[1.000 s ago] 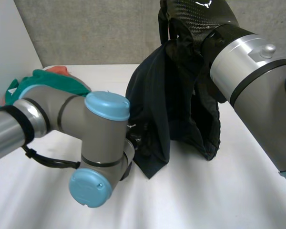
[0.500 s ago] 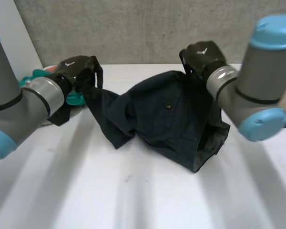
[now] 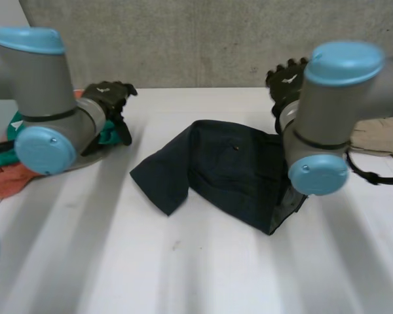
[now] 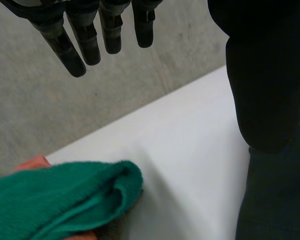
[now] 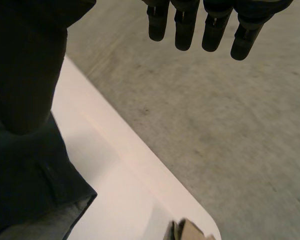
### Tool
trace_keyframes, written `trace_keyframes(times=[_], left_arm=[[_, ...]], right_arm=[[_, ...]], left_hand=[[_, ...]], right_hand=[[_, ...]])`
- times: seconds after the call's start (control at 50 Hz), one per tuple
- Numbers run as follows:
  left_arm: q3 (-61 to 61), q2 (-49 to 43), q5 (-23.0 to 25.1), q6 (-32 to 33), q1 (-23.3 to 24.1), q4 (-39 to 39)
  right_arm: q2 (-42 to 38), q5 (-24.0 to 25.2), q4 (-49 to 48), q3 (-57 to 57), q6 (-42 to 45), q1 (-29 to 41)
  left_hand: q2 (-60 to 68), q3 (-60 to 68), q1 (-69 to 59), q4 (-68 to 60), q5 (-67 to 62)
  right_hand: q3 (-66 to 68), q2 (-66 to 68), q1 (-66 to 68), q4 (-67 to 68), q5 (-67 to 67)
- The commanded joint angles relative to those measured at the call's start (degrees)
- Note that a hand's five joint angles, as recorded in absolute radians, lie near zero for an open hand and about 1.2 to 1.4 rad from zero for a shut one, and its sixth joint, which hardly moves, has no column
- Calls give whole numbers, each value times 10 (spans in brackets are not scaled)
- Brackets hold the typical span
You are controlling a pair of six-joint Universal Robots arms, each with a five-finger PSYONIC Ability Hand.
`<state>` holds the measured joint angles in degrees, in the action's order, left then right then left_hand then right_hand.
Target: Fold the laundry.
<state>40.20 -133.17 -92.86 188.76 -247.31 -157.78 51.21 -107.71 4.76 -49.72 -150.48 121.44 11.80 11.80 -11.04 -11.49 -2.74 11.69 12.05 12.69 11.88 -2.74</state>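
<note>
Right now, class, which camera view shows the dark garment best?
The head view: nearly the whole dark garment lies spread on the white table. The left wrist view catches one edge of it; the right wrist view catches a corner with paler lining.

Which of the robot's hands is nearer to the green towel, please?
The left. The left hand is open right beside the green towel at the table's left end; the right hand is far off, beyond the dark shirt.

The shirt (image 3: 229, 173) lay on the table (image 3: 183, 261) between the left hand (image 3: 108, 98) and the right hand (image 3: 285, 78), a towel (image 4: 65, 200) just beside the left hand, a cloth (image 3: 380, 136) to the right hand's right.
</note>
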Motion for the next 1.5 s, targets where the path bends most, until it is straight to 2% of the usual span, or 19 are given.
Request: trace_keyframes(times=[0.02, 0.16, 0.3, 0.34, 0.38, 0.4, 0.42, 0.6, 0.74, 0.76, 0.78, 0.82, 0.88, 1.06, 1.14, 1.24, 1.32, 1.4, 1.5], left_arm=[[123, 99, 57, 4, -20, -46], [244, 159, 102, -1, -17, -74], [292, 171, 97, -36, -5, -87], [299, 167, 95, -56, 0, -86], [304, 162, 93, -67, 5, -86], [304, 154, 91, -75, 9, -86], [303, 150, 89, -79, 13, -87], [262, 56, 56, -79, 50, -100], [166, -38, 35, -80, 89, -50], [158, -41, 31, -81, 92, -38], [147, -36, 23, -81, 97, -18], [146, -22, 16, -81, 97, -12], [173, 46, 13, -81, 85, -27], [226, 379, 122, -66, 48, -22], [195, 431, 153, -72, 27, -9], [117, 412, 165, -95, 15, 37], [53, 334, 165, -119, 10, 75], [3, 252, 160, -124, 10, 105], [-80, 124, 144, -121, 3, 107]], right_arm=[[150, -24, 50, -139, -153, 18], [160, 62, 89, -264, -313, 27], [87, 62, 71, -271, -332, 42], [65, 50, 51, -258, -335, 43], [55, 42, 39, -250, -337, 43], [53, 38, 29, -245, -338, 43], [55, 39, 24, -244, -338, 43], [166, 58, 8, -290, -293, 68], [288, 67, -24, -324, -243, 60], [296, 70, -28, -324, -238, 56], [311, 77, -31, -324, -228, 45], [321, 86, -35, -323, -215, 32], [328, 105, -29, -315, -184, 8], [376, 138, 4, -254, -152, -33], [402, 139, 5, -208, -166, -41], [408, 141, 9, -162, -190, -45], [385, 145, 15, -140, -209, -46], [326, 144, 12, -128, -224, -45], [194, 135, -3, -87, -235, -45]], left_hand=[[-18, -18, 10, 15, 27], [-18, -18, 10, 15, 27], [-18, -18, 10, 15, 27], [-18, -18, 10, 15, 27], [-18, -18, 10, 15, 27], [-18, -18, 10, 15, 27], [-18, -18, 10, 15, 27], [-18, -18, 10, 15, 27], [-18, -18, 10, 15, 27], [35, 35, -43, -38, -26], [351, 351, -359, -354, -342], [681, 681, -688, -684, -671], [682, 682, -690, -685, -673], [682, 682, -690, -685, -673], [682, 682, -690, -685, -673], [682, 682, -690, -685, -673], [682, 682, -690, -685, -673], [682, 682, -690, -685, -673], [682, 682, -690, -685, -673]], right_hand=[[-17, -21, -27, -19, 27], [-17, -21, -27, -19, 27], [-17, -21, -27, -19, 27], [90, 87, 80, 88, -80], [278, 274, 268, 276, -267], [581, 577, 571, 579, -570], [682, 678, 672, 680, -672], [683, 679, 673, 681, -673], [683, 679, 673, 681, -673], [683, 679, 673, 681, -673], [683, 679, 673, 681, -673], [683, 679, 673, 681, -673], [683, 679, 673, 681, -673], [683, 679, 673, 681, -673], [683, 679, 673, 681, -673], [683, 679, 673, 681, -673], [683, 679, 673, 681, -673], [683, 679, 673, 681, -673], [683, 679, 673, 681, -673]])
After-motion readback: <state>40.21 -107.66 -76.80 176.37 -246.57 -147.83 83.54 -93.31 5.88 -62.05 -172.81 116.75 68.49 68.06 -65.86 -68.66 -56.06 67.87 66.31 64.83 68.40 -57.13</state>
